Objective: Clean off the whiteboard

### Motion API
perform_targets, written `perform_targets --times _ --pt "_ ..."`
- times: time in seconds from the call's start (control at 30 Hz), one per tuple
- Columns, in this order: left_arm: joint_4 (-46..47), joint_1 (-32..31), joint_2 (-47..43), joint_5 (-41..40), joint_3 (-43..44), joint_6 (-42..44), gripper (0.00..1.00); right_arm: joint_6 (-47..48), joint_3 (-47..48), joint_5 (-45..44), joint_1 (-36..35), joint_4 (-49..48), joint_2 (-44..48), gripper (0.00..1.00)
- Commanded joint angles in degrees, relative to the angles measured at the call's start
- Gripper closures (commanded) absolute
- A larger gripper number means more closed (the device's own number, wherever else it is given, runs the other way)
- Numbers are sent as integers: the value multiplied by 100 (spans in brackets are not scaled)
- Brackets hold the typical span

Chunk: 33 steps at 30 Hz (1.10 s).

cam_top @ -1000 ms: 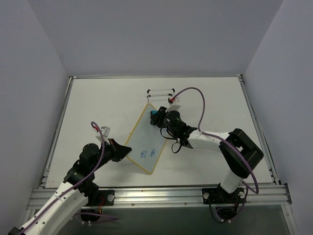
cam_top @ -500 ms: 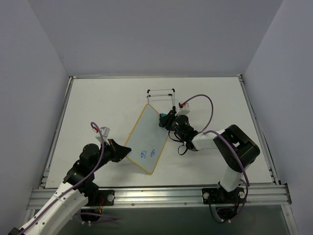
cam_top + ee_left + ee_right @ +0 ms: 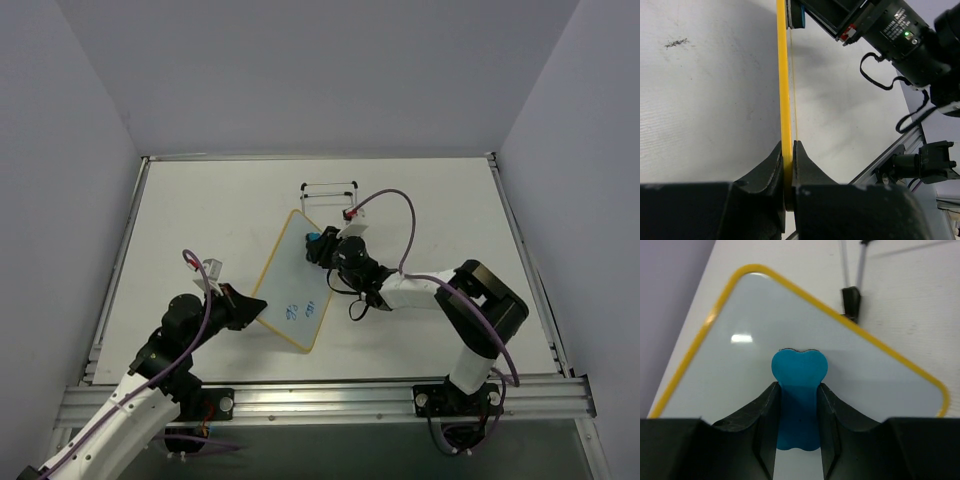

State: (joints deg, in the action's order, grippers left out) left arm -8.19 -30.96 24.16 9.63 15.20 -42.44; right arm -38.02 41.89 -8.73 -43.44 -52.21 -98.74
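Note:
The whiteboard, white with a yellow frame, is held up slanted above the table's middle, with blue writing near its lower end. My left gripper is shut on its lower left edge; the left wrist view shows the yellow frame edge-on between the jaws. My right gripper is shut on the blue eraser, pressed on the board's upper part. The eraser also shows in the top view and the left wrist view.
A thin wire stand stands just behind the board; its black foot shows by the board's far edge. The table's metal rail runs along the near edge. Grey walls enclose the table.
My right gripper with the eraser swung right off the board's upper edge, then came back left onto the board's upper part. The left gripper kept its hold; the board shifted slightly.

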Motion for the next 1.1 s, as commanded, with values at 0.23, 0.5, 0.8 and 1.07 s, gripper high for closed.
perform_targets --times 0.23,0.5,0.8,1.07 --pt "195 -191 1 857 115 491 98 -206 776 363 -956 526 294 99" --pt "142 -200 -61 830 115 464 98 -416 470 4 -692 1345 469 99" --pt "98 -200 -35 742 150 473 98 -1363 -567 -1683 -2413 960 1181 100" --pt "71 -200 -52 733 150 473 98 -2472 -437 -3492 -3618 983 945 100"
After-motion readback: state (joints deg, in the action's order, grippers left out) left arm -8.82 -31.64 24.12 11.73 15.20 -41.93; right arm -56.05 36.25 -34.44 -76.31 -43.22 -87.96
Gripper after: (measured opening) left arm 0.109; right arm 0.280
